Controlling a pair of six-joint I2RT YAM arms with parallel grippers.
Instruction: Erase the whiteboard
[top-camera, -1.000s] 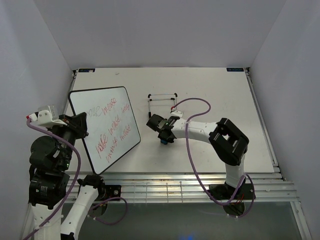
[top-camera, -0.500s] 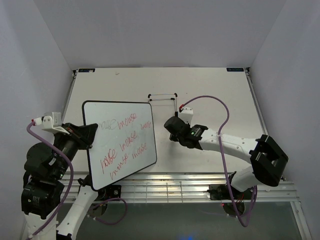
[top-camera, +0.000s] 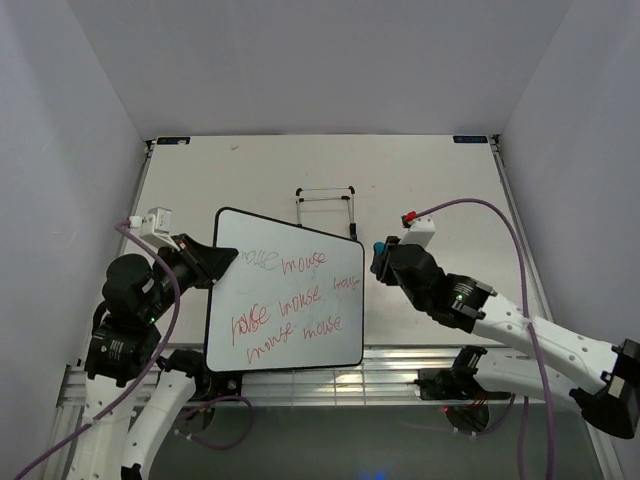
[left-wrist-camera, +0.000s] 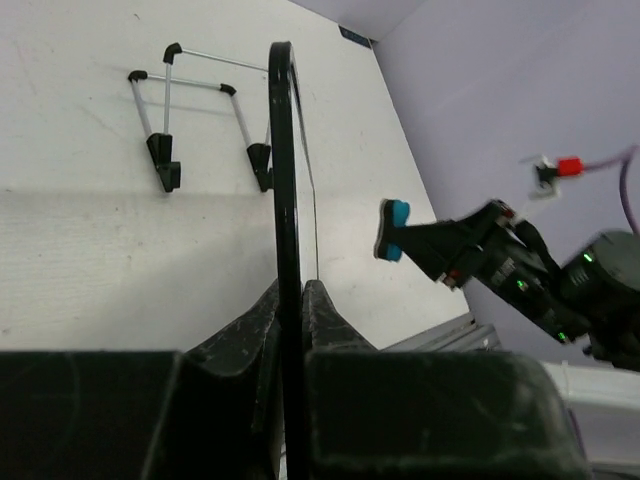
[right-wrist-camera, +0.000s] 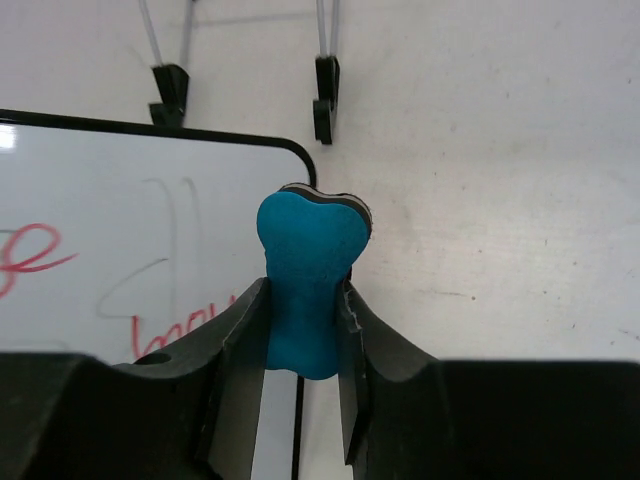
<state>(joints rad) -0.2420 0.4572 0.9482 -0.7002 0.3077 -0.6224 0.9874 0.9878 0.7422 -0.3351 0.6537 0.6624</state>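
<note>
The whiteboard is held up off the table, with red and faint grey handwriting on its face. My left gripper is shut on its left rim. In the left wrist view the whiteboard shows edge-on between the left gripper's jaws. My right gripper is shut on a blue bone-shaped eraser just off the board's upper right corner. The right wrist view shows the eraser upright in the right gripper, over the whiteboard's rounded corner. I cannot tell if they touch.
A silver wire stand sits on the white table behind the board, also visible as the stand in the left wrist view. Purple cables loop from both arms. A metal rail runs along the near table edge.
The left arm has carried the whiteboard rightward toward the table's middle and turned it. The right arm has swung out to the right and raised the eraser beside the board's right corner.
</note>
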